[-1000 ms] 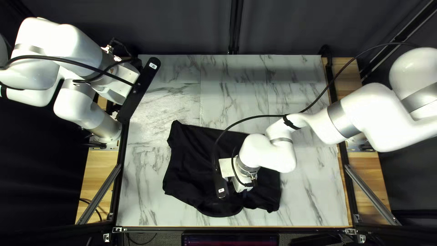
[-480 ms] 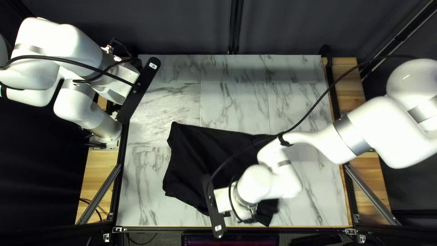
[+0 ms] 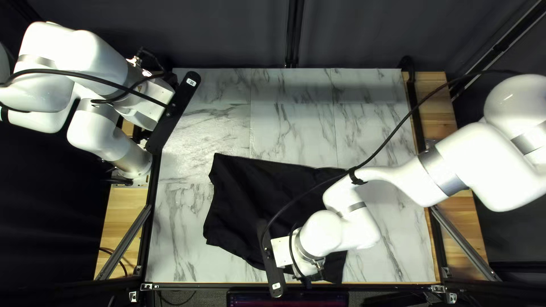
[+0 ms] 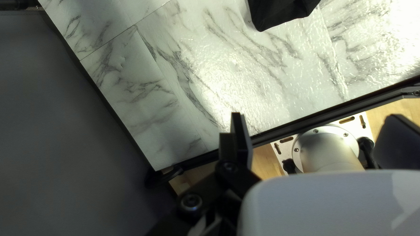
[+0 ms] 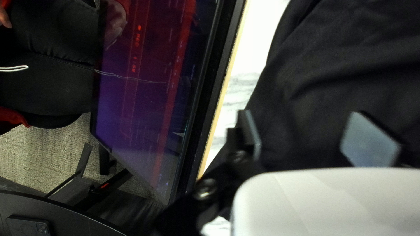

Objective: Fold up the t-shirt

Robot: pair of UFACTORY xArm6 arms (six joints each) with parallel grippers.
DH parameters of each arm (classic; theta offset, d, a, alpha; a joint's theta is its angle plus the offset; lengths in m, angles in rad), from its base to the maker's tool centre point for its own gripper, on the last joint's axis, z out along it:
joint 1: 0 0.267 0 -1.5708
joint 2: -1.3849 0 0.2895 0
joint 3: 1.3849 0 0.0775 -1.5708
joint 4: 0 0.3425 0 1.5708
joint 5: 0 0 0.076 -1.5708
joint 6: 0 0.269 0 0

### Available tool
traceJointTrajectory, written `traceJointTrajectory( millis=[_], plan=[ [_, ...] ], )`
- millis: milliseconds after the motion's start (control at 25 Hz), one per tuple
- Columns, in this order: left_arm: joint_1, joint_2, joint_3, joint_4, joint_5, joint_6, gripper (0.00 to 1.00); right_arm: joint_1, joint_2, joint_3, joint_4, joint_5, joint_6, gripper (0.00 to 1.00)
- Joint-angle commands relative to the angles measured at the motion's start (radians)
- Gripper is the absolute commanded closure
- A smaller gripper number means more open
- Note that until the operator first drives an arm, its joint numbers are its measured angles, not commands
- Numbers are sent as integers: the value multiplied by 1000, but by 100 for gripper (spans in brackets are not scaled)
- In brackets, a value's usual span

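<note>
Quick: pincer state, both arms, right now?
Left black two-finger pincer: open, nothing between its fingers.
Right black two-finger pincer: open above the black cloth T-shirt, not gripping it.

Looks like a robotics lab to me. A left arm (image 3: 94,57) and a right arm (image 3: 455,159), both white, jointed and trailing black cables, flank a marble-patterned tabletop (image 3: 290,122) with metal braces (image 3: 124,243) at its sides and a dark curtain (image 3: 364,34) behind. Along the near edge there's a lit screen (image 5: 140,100), patterned carpet (image 5: 48,150) and somebody's hand (image 5: 4,18).
</note>
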Motion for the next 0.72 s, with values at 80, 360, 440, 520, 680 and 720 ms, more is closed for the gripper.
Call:
traceJointTrajectory(
  millis=[80, 360, 440, 520, 680, 720],
  plan=[
    [0, 0, 0, 0, 0, 0, 0, -17, -54, 62, 5, -10, -23, 0],
    [0, 0, 0, 0, 0, 0, 0, -99, -173, 198, 12, -32, -152, 0],
    [0, 0, 0, 0, 0, 0, 0, -127, -253, 305, 21, -52, -195, 0],
    [0, 0, 0, 0, 0, 0, 0, -140, -307, 367, 23, -60, -212, 0],
    [0, 0, 0, 0, 0, 0, 0, -177, -473, 532, 14, -28, -269, 0],
    [0, 0, 0, 0, 0, 0, 0, -179, -481, 539, 11, -24, -269, 0]
  ],
)
